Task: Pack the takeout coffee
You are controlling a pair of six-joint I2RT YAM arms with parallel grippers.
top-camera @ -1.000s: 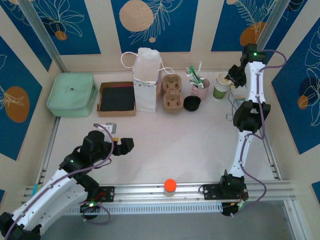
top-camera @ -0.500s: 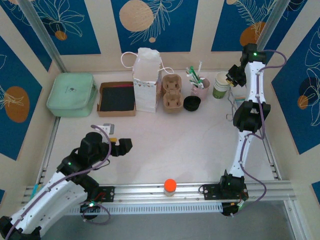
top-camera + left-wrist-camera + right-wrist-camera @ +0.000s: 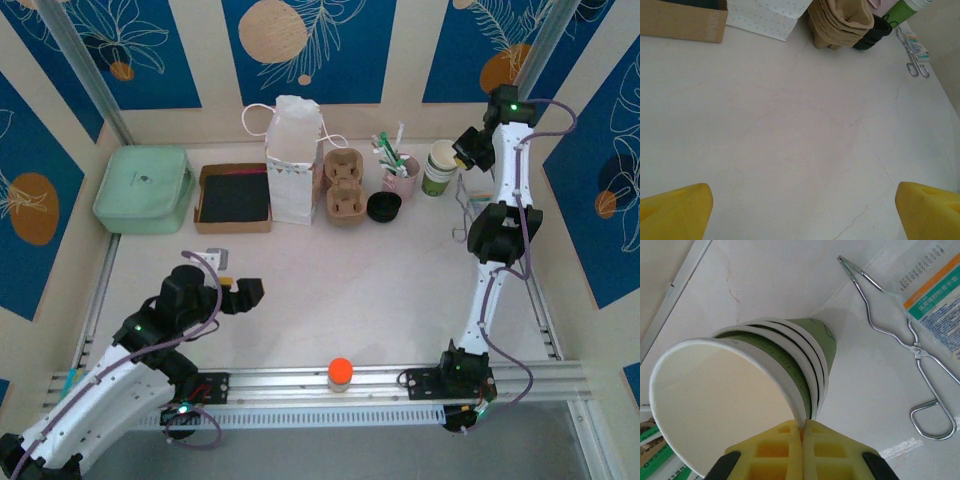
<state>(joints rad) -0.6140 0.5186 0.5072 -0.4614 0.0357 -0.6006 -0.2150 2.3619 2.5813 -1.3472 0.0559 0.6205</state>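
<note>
**Q:** What is changing against a second ago?
**A:** Right hand (image 3: 802,434): the pads are now pressing together on the rim of the top cup (image 3: 715,400); a second ago they were standing apart. The cup stack (image 3: 437,170) is leaning slightly toward the pink stirrer pot (image 3: 400,180). The left arm is sitting almost where it was.

**Q:** Item one, the takeout coffee?
**A:** I am not picking out a lidded cup, so I cannot tell where it is standing. Nearest stock: the lidless white-and-green stack at the far right of the surface (image 3: 350,290). The black lids (image 3: 384,207) are lying just in front of the stirrer pot.

**Q:** Going outward?
**A:** Pulp carrier (image 3: 345,190), just beside the white paper bag (image 3: 294,160). Then the brown box (image 3: 233,197) and the green case (image 3: 145,188). Tongs (image 3: 910,365) and a sachet (image 3: 935,295) are lying beside the stack.

**Q:** Left hand?
**A:** Left hand (image 3: 801,212): fingers standing wide apart, gripping nothing, hanging over bare surface.

**Q:** Step in hand?
**A:** By my judgement, it is taking one cup off the stack, an early step. The next move is calling for a clean lift out of the nest without dragging the lower cups along. A lid comes after that.

**Q:** How are the views differing?
**A:** The right wrist view is giving the paper wall pinched between the pads and the several nested rims, which are too small to read from above. The overhead view is giving the spacing of stack, lids, carrier and bag.
</note>
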